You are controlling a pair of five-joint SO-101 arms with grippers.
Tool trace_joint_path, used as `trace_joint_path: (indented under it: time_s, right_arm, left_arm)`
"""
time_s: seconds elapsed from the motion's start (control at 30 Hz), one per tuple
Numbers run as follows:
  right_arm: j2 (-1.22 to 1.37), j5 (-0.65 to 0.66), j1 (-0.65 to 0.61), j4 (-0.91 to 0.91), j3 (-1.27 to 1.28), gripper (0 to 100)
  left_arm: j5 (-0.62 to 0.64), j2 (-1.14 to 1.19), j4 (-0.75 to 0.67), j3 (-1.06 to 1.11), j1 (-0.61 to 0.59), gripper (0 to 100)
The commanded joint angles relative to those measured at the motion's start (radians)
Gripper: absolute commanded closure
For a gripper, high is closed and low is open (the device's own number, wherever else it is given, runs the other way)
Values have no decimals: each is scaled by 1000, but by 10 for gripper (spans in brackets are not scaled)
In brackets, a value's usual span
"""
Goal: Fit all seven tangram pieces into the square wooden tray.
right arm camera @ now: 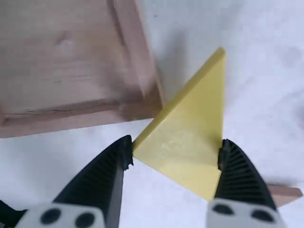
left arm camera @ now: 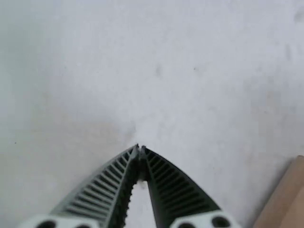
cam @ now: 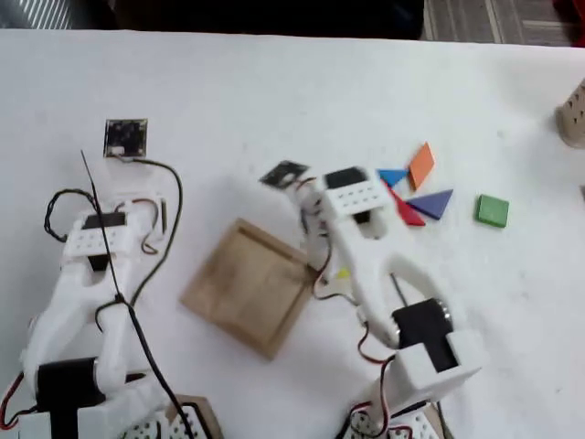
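Observation:
The square wooden tray (cam: 251, 283) lies turned at an angle in the middle of the table, with nothing in it. My right gripper (right arm camera: 175, 154) is shut on a yellow triangle (right arm camera: 190, 137), which hangs just off the tray's outer corner (right arm camera: 142, 102). A speck of that yellow triangle (cam: 343, 273) peeks out under the right arm, by the tray's right edge. My left gripper (left arm camera: 139, 149) is shut on nothing over bare white table, left of the tray (left arm camera: 285, 199). A blue triangle (cam: 393, 176), orange parallelogram (cam: 421, 165), red triangle (cam: 407, 208), purple triangle (cam: 431, 203) and green square (cam: 492, 210) lie at the right.
A pegged wooden object (cam: 573, 114) stands at the right edge. Another wooden piece (cam: 196, 412) sits by the left arm's base. Black cables (cam: 137, 302) run over the left arm. The far side of the white table is free.

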Motion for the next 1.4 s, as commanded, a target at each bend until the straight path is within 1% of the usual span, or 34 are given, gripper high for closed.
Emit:
trace_joint_path:
  time_s: [0.0, 0.17, 0.33, 0.47, 0.67, 0.73, 0.93, 1.03, 1.1, 1.17, 1.23, 1.3, 1.37]
  right_arm:
    - [-94, -71, -91, 36, -46, 847]
    - [-140, -203, -208, 28, -61, 847]
    - [-114, -282, -314, -73, -61, 847]
    - [-54, -285, -348, -142, -63, 833]
    - [15, -262, -354, -165, -64, 671]
    - [10, -232, -360, -156, -72, 662]
    - [-81, -221, -348, -48, -133, 660]
    - [-194, -221, -274, 22, -133, 662]
    - [-268, -219, -185, 47, -98, 662]
    - [-320, -219, -88, 41, -21, 662]
    - [-360, -219, 5, -19, 95, 667]
    - [-387, -226, 105, -96, 216, 712]
    - [-421, -230, 209, -165, 310, 807]
  left_arm:
    - [-2, -47, -26, -31, -12, 976]
    - [5, -47, -34, -37, -42, 976]
    - [6, -48, -49, -31, -44, 976]
    - [6, -48, -48, -31, -45, 976]
    - [6, -48, -48, -31, -54, 976]
    - [6, -48, -48, -31, -54, 976]
    - [6, -50, -46, -31, -48, 976]
    - [6, -56, -32, -26, -42, 976]
    - [0, -58, -17, -20, -13, 976]
    - [-3, -59, 8, -20, 18, 977]
    - [-3, -68, 26, -18, 53, 977]
    - [-15, -102, 43, 8, 101, 977]
    - [-63, -159, 40, 52, 154, 977]
